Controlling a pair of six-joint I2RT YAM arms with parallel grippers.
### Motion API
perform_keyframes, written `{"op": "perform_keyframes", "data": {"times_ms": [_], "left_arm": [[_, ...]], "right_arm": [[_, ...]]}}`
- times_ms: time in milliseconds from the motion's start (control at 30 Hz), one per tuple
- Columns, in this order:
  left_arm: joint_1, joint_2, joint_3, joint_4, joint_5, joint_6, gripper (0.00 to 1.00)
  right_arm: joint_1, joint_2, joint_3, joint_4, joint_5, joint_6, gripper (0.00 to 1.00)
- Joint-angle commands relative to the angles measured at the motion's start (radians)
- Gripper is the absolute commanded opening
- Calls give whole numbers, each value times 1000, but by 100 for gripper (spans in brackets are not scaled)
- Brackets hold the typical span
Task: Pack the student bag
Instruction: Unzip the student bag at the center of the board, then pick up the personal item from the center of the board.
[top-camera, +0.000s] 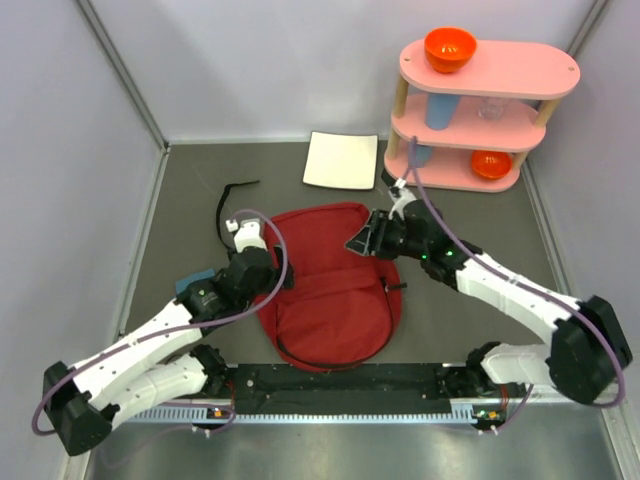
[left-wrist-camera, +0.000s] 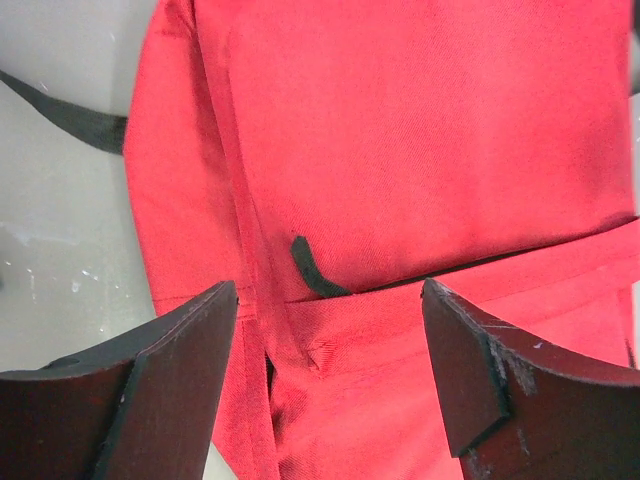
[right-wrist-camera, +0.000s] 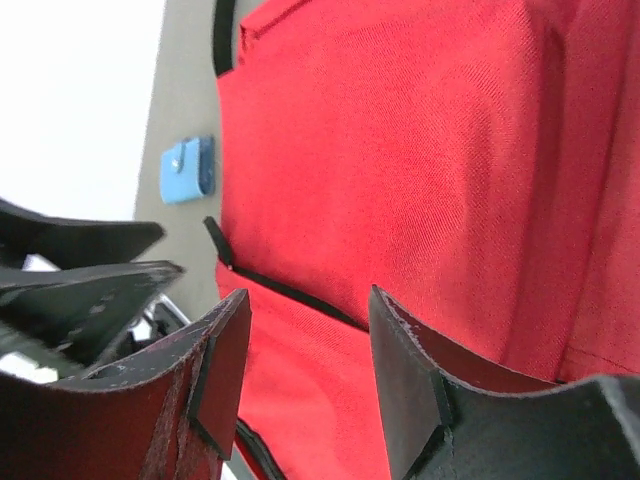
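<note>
While nothing that I can see is sitting inside it yet, the student bag (top-camera: 335, 290) is lying flat on the grey table (top-camera: 200, 170) in the middle of the top view, so I am judging the packing as barely begun. At the left of that view a small blue pouch (top-camera: 190, 283) is lying near the bag's left edge, half hidden under my left arm and outside the bag. I am holding my left claw (left-wrist-camera: 330, 300) over the bag's left side with its fingers spread apart and gripping nothing. In the left wrist view a black zip pull (left-wrist-camera: 305, 265) is lying on the red cloth at the centre, just above a dark zip line running off to the right. Whether that zip is parted I cannot tell. A black strap (top-camera: 232, 200) is trailing off the bag toward the upper left of the top view. Above the bag's top edge a white flat piece (top-camera: 341, 160) is lying apart from it. I am holding my right claw (right-wrist-camera: 310, 300) at the bag's upper right rim, fingers likewise apart, with only red cloth showing between them. At the upper right a pink shelf (top-camera: 530, 70) is carrying an orange bowl (top-camera: 450, 48) on its top tier. As I am reading it, opening the bag and putting things in are both left to do.
</note>
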Motion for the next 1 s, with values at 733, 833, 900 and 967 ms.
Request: {"op": "perform_keyframes", "data": {"times_ms": [733, 833, 900, 967], "left_arm": [[2, -54, 115, -91, -131, 78, 86], [25, -57, 117, -168, -203, 28, 92], [96, -75, 123, -179, -187, 24, 94], [190, -94, 99, -145, -123, 72, 96]], "right_arm": [[285, 249, 131, -229, 209, -140, 46], [302, 177, 127, -192, 255, -135, 50], [300, 122, 122, -162, 292, -115, 53], [302, 99, 117, -93, 291, -106, 54]]}}
